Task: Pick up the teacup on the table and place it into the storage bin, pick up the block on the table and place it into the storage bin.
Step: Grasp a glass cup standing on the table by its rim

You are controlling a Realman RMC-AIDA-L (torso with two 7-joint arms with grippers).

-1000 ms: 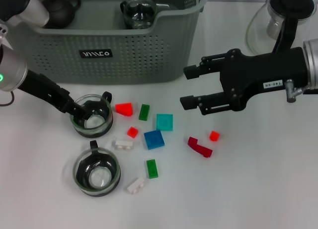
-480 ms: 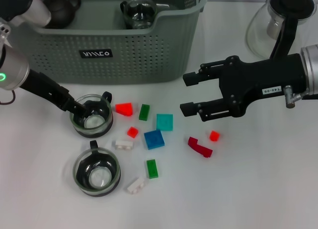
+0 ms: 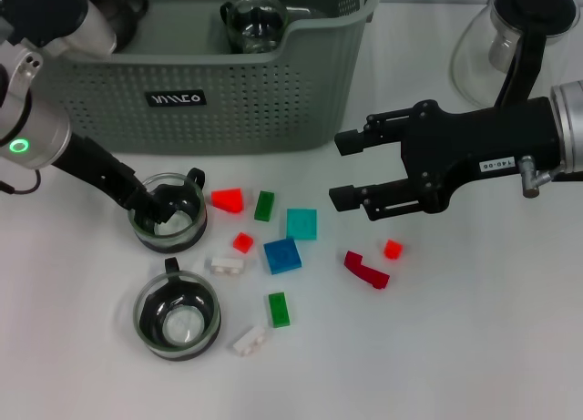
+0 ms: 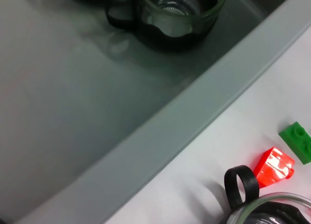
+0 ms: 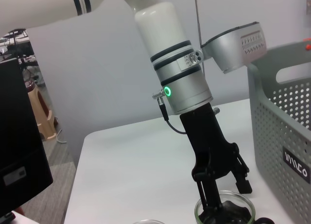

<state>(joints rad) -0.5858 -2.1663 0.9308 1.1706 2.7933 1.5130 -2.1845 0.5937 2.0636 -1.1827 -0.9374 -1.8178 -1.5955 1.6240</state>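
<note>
Glass teacup with a black band and black loop handle (image 3: 168, 212), sitting on the white bench (image 3: 474, 347) just in front of the big grey-green plastic basket with holes in its walls (image 3: 228, 83). Left hand (image 3: 148, 205) down on that cup, one finger dipped inside the rim and the other outside, as the right wrist view shows; not yet pinched on the wall of the cup, with the cup not lifted off the bench. Second glass cup of the same kind (image 3: 178, 316) nearer the robot, untouched. Inside the basket, another glass cup (image 3: 255, 24) and a dark round teapot (image 3: 114, 19).

Little blocks spread on the bench beside the cups: red wedge (image 3: 228, 199), small green brick (image 3: 264, 205), teal square tile (image 3: 301, 224), blue square block (image 3: 282, 255), small red cube (image 3: 242, 242), white brick (image 3: 225, 265), another green brick (image 3: 278, 309), another white brick (image 3: 249, 340), dark red bent piece (image 3: 366, 269) and tiny red cube (image 3: 393, 249).

Right hand (image 3: 348, 171) hanging above the bench over the blocks, fingers spread wide, holding nothing. Clear glass jug with a black handle (image 3: 510, 37) far off behind it.

Step in hand, by the look of it: picking up the first teacup. Next: close on the wall, straight lift, high enough to clear the basket's rim, then over and down inside, away from the cup and teapot there. After that, probably a block for the right hand.
</note>
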